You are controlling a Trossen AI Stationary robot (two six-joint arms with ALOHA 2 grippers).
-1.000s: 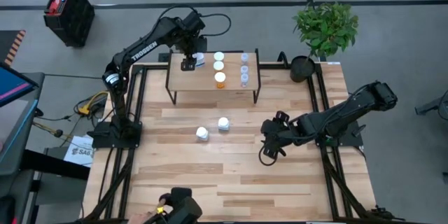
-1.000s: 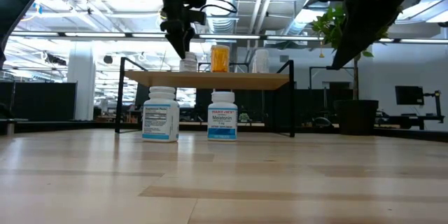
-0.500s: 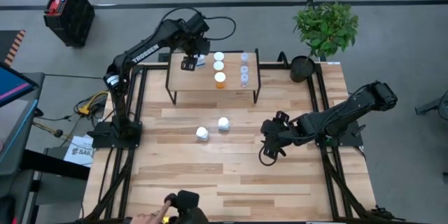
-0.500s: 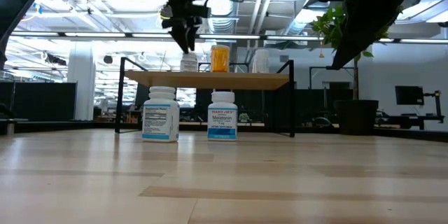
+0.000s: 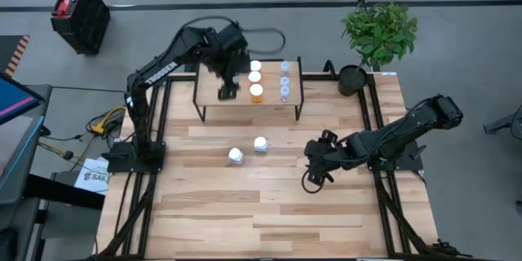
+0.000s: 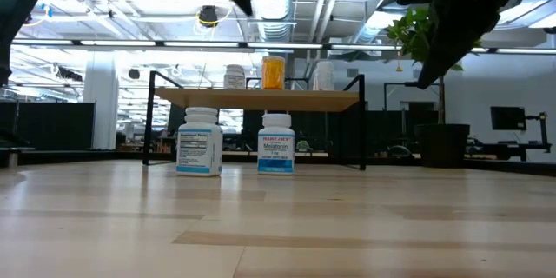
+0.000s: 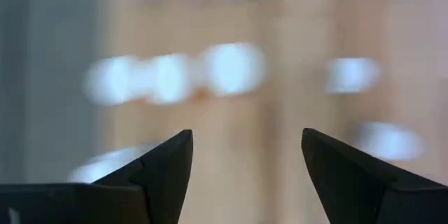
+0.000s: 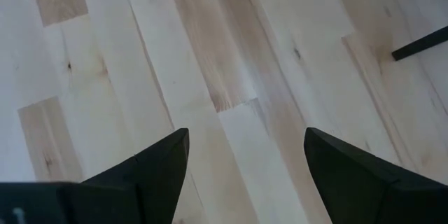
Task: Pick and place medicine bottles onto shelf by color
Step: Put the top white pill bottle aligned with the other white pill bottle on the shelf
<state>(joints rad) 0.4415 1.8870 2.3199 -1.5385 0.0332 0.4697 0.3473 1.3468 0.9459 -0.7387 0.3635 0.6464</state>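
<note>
Left gripper (image 5: 227,91) hovering over shelf (image 5: 277,102), fingers apart, empty. Right gripper (image 5: 312,165) waiting, fingers apart. Next: descending squarely over worktop bottles (image 5: 236,156).

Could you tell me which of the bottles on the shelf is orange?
The orange bottle at the shelf's front edge, nearest the two white table bottles; its neighbours are white or clear.

A low wooden shelf (image 5: 214,98) stands at the table's far edge, bottles crowding its right half; its left half holds a white bottle. Two white bottles (image 5: 236,156) (image 5: 261,143) stand on the table (image 5: 269,212) just before it. The near planks are open. A potted plant (image 5: 378,33) stands off the far right corner.
</note>
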